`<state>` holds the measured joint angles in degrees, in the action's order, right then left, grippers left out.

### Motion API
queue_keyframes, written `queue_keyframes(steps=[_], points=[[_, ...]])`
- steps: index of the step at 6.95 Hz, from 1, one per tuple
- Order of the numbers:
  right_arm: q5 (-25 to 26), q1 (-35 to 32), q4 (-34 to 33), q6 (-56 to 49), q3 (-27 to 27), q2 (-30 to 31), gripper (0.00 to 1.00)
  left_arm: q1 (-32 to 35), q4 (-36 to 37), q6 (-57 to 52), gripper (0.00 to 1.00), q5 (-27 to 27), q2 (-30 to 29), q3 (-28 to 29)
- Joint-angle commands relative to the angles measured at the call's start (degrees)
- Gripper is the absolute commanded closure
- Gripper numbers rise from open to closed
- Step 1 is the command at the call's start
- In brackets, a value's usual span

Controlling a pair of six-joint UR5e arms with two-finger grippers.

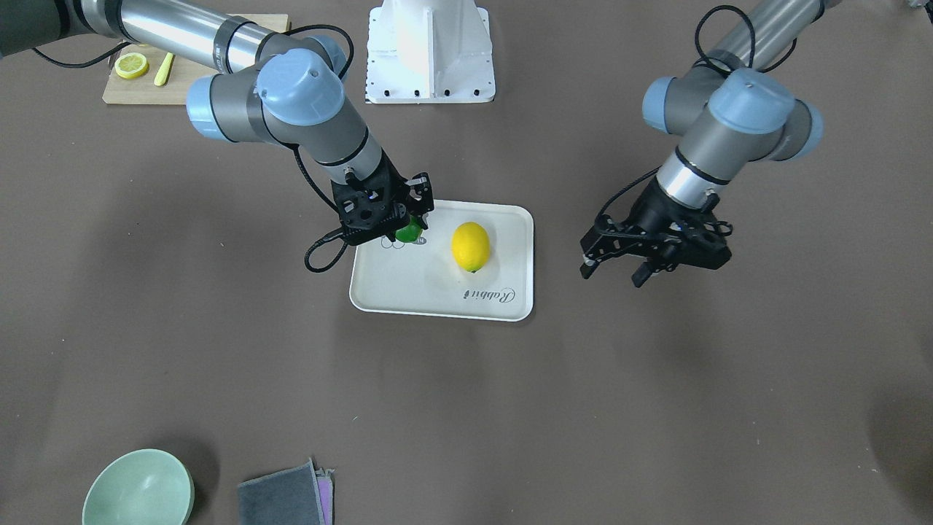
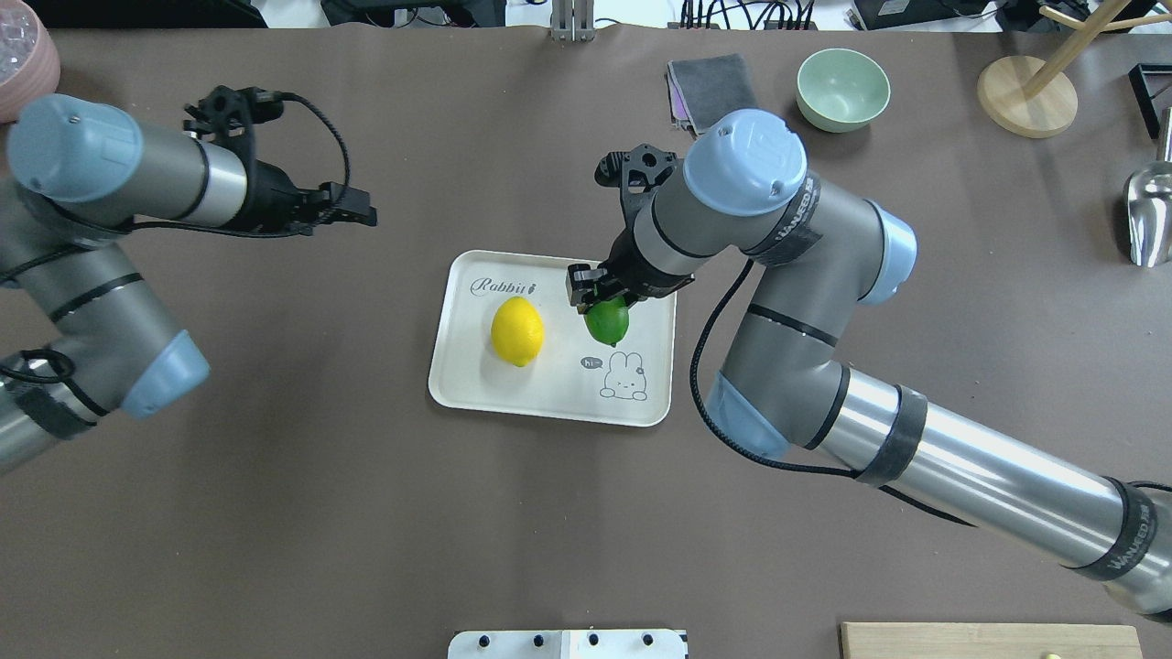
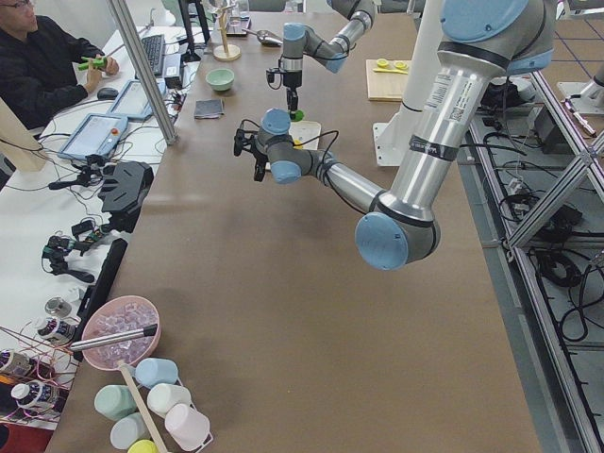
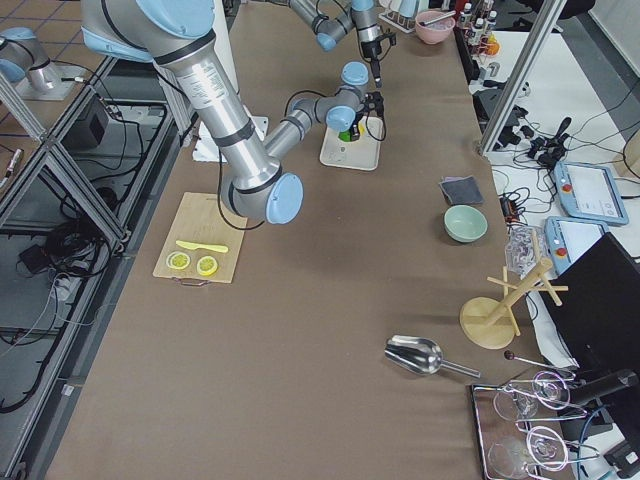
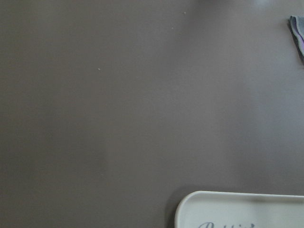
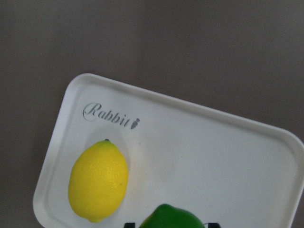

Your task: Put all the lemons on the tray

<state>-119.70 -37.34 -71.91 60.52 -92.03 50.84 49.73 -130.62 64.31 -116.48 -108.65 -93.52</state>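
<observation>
The cream-white tray (image 1: 437,300) (image 2: 549,403) lies mid-table. The yellow lemon (image 1: 470,246) (image 2: 517,330) (image 6: 98,179) lies on it beside the "Rabbit" script. My right gripper (image 1: 408,219) (image 2: 600,297) is shut on the green lemon (image 1: 410,232) (image 2: 607,321) (image 6: 168,217) and holds it over the tray's half with the rabbit drawing. The green lemon does not touch the tray. My left gripper (image 1: 612,271) (image 2: 362,210) is open and empty, off the tray's script end. The left wrist view shows a tray corner (image 5: 228,204) and the cloth's edge.
A green bowl (image 1: 138,490) (image 2: 842,89) and a grey cloth (image 1: 284,499) (image 2: 710,87) sit at the far edge. A wooden cutting board (image 1: 124,91) with lemon slices (image 1: 131,65) lies near the robot base (image 1: 430,51). A wooden stand (image 2: 1025,96) and a metal scoop (image 2: 1149,215) are at the right.
</observation>
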Motion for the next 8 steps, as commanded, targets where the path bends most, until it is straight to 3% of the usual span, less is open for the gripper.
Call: queue_keyframes(steps=[1,2,3,4,5,7,8], points=[[-14.06,-12.76,-3.4,0.91,-10.28,3.71,1.0,14.94,-1.2,-17.29,0.02,-9.95,14.96,-4.01],[-22.69,-19.71,-10.38,0.14,-21.15,10.53,1.0,31.05,-5.3,-32.34,0.02,-24.53,25.58,-1.43],[-22.6,-19.09,-11.4,-0.74,-21.08,12.6,1.0,36.52,1.09,-35.28,0.02,-29.11,19.42,0.25],[-15.64,-13.77,-11.41,-0.58,-19.6,13.4,1.0,36.31,7.08,-36.61,0.02,-28.9,16.05,0.79],[-7.47,-8.33,-11.15,0.12,-15.5,10.19,1.0,36.23,8.96,-38.28,0.02,-28.98,15.06,0.97],[4.23,0.13,-9.93,0.39,-8.29,7.88,1.0,35.44,9.68,-38.38,0.02,-26.55,14.79,2.36],[5.43,2.08,-8.88,2.83,-8.34,6.83,1.0,32.74,9.68,-38.47,0.02,-24.26,13.57,3.86]])
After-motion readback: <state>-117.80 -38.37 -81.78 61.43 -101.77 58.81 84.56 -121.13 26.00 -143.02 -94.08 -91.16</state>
